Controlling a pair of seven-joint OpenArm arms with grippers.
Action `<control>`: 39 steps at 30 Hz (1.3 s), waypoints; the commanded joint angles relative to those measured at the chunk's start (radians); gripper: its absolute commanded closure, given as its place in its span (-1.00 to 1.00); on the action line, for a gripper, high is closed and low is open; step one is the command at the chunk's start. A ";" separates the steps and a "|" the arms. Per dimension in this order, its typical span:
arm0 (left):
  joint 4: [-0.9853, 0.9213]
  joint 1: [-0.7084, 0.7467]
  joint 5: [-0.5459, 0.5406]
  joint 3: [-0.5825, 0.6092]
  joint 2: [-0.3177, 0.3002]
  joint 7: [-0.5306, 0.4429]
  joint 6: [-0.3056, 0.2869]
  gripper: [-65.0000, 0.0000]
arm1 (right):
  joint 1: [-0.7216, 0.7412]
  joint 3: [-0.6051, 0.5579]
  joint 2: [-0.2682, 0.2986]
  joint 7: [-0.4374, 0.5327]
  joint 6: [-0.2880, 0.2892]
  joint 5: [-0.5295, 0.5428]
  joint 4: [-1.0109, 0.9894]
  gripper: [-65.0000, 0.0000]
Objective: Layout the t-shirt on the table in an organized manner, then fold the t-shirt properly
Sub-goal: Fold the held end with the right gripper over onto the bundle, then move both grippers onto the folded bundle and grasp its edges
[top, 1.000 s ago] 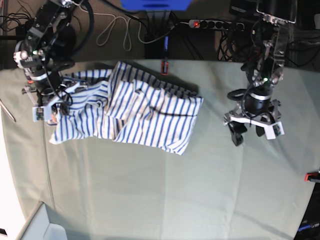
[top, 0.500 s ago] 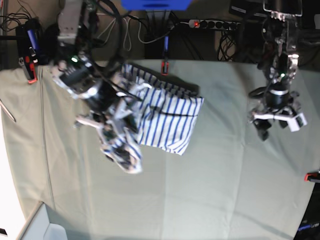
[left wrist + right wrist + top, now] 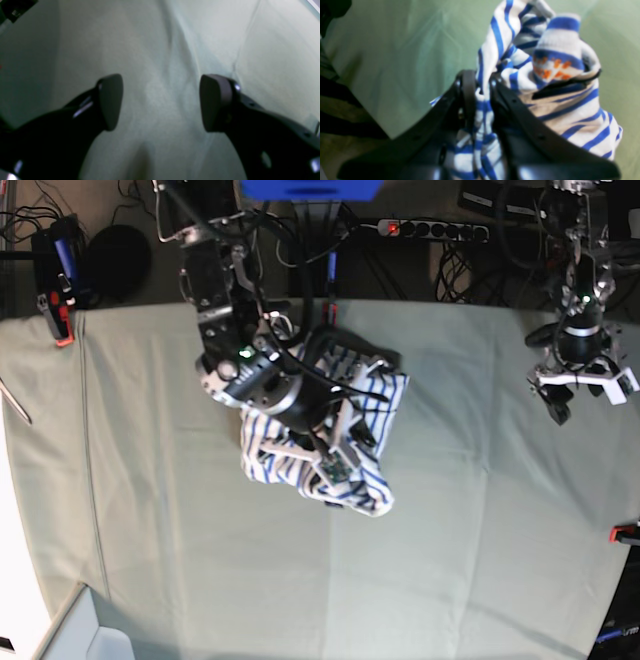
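At the far left edge of my wide desk (image 3: 150, 560), covered in pale grey-green cloth, a small red clamp (image 3: 62, 332) bites the cloth's edge. Moving toward the middle, my right gripper (image 3: 480, 87) is clenched on a bunch of the soft white cotton t-shirt with thin blue stripes (image 3: 365, 410); in the right wrist view the cloth is pinched between the two dark fingers (image 3: 467, 92), and folds of it spill up and to the side past them. A patch of small orange marks shows on one fold there, too blurred to read. In the base view the striped t-shirt lies gathered in a crumpled heap near the middle of the desk, toward its far edge, partly hidden under my right arm (image 3: 215, 290). Well apart from it, at the right side of the desk, my left gripper (image 3: 160, 102) is released: its two dark pads (image 3: 110, 100) stand wide apart with only bare creased desk cloth between them.
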 commanded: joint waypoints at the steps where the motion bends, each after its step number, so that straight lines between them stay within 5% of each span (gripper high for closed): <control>1: 0.019 0.002 0.004 -0.010 -0.012 -0.022 -0.004 -0.43 | 0.030 -0.009 -0.010 0.029 -0.009 0.022 0.003 1.00; 4: 0.019 0.002 0.004 -0.016 -0.012 -0.022 -0.004 -0.43 | 0.064 -0.017 -0.010 0.027 -0.005 0.023 -0.055 0.86; 11: 0.020 0.002 0.002 -0.013 -0.012 -0.022 -0.004 -0.43 | 0.058 -0.019 -0.010 0.026 -0.001 0.025 -0.017 -0.19; 14: 0.020 -0.003 0.002 -0.013 -0.012 -0.022 -0.004 -0.43 | 0.007 -0.048 -0.010 0.027 0.056 0.025 0.115 -0.40; 16: 0.020 -0.006 0.002 -0.012 -0.012 -0.022 -0.004 -0.43 | -0.011 -0.035 -0.009 0.027 0.105 0.020 0.195 -0.38; 21: 0.020 -0.007 0.002 -0.013 -0.012 -0.022 -0.004 -0.43 | -0.020 0.084 0.037 0.026 0.110 0.022 0.236 -0.10; 29: 0.020 -0.024 0.002 -0.013 -0.012 -0.022 -0.004 -0.43 | -0.029 0.172 0.048 0.024 0.110 0.023 0.074 1.00; 39: 0.122 -0.021 0.002 -0.012 -0.005 -0.022 -0.004 -0.43 | -0.013 -0.055 0.040 0.052 0.110 0.023 -0.195 1.00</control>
